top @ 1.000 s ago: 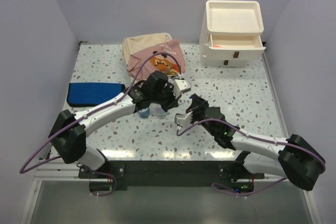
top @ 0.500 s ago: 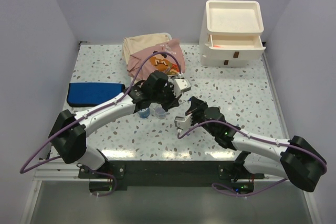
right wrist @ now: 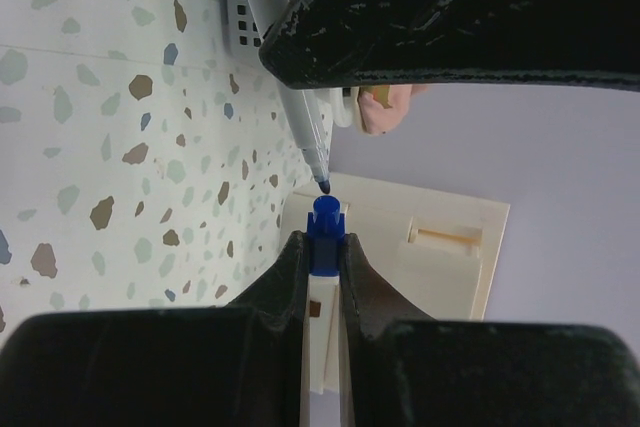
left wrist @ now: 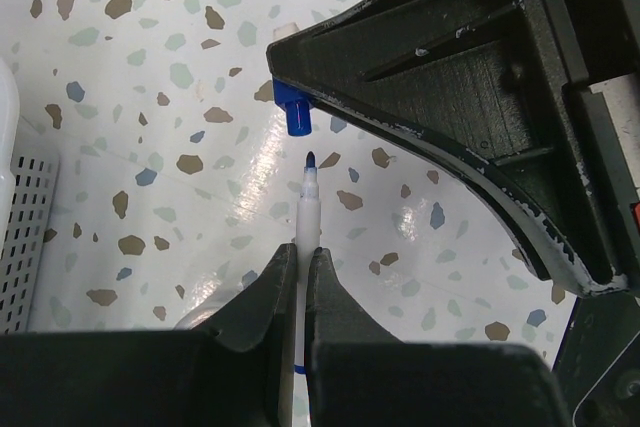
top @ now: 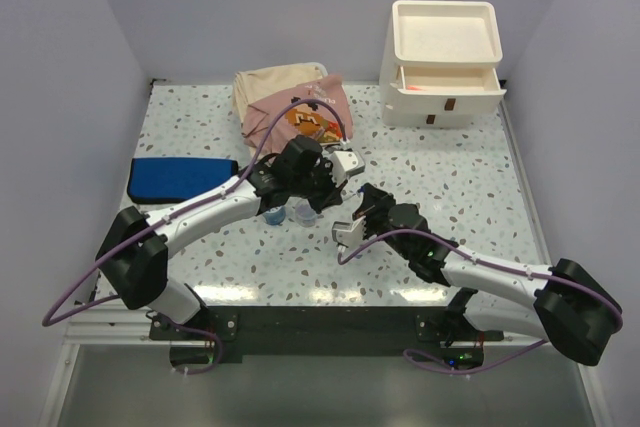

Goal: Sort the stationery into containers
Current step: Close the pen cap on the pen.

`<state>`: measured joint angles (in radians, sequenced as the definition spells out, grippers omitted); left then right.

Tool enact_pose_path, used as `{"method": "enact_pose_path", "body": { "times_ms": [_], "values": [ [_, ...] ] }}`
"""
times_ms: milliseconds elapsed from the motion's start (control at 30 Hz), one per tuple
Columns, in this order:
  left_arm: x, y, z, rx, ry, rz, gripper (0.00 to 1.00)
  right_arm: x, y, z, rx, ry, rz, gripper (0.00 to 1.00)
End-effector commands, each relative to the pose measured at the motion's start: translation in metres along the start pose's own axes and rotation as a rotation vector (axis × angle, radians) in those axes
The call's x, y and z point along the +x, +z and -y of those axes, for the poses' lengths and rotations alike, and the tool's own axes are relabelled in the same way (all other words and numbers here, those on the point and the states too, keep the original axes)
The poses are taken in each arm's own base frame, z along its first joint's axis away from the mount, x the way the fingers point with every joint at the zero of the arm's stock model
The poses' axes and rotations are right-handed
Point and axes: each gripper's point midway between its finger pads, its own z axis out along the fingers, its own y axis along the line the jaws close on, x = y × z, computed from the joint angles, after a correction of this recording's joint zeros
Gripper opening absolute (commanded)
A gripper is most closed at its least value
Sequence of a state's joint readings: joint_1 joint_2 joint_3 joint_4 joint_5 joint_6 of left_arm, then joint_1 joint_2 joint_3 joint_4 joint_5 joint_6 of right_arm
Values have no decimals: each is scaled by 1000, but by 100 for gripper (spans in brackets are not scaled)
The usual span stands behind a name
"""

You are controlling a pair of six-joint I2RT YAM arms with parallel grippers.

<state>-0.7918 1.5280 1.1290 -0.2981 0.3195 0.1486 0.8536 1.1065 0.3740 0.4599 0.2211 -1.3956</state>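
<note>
My left gripper (left wrist: 300, 252) is shut on a white marker (left wrist: 305, 212) whose bare blue tip points away from me. My right gripper (right wrist: 323, 243) is shut on the marker's blue cap (right wrist: 325, 227), which also shows in the left wrist view (left wrist: 293, 115). The tip sits just short of the cap's open end, not touching. In the top view the left gripper (top: 335, 185) and the right gripper (top: 352, 209) meet above the table's middle. The cream drawer unit (top: 445, 62) stands at the back right, its upper drawer pulled open.
A blue tape roll (top: 272, 214) and a small clear cup (top: 303, 212) lie under the left arm. Pink and beige clothes (top: 295, 107) lie at the back. A blue pouch (top: 183, 179) is at the left. A white mesh basket edge (left wrist: 20, 237) shows beside the left gripper.
The right gripper has edged a little toward the left gripper, bringing the cap closer to the marker tip. The left arm has barely moved.
</note>
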Motion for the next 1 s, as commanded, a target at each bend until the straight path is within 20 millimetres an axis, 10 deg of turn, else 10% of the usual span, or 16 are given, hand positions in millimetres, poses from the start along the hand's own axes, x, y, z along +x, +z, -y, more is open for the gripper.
{"method": "enact_pose_path", "body": {
  "times_ms": [0,967],
  "values": [
    [-23,1,-3,3,2,73,0,-9,1,23,57,14,23,0],
    [-24,5,-7,-6,-4,71,0,-8,3,17,18,17,13,0]
  ]
}}
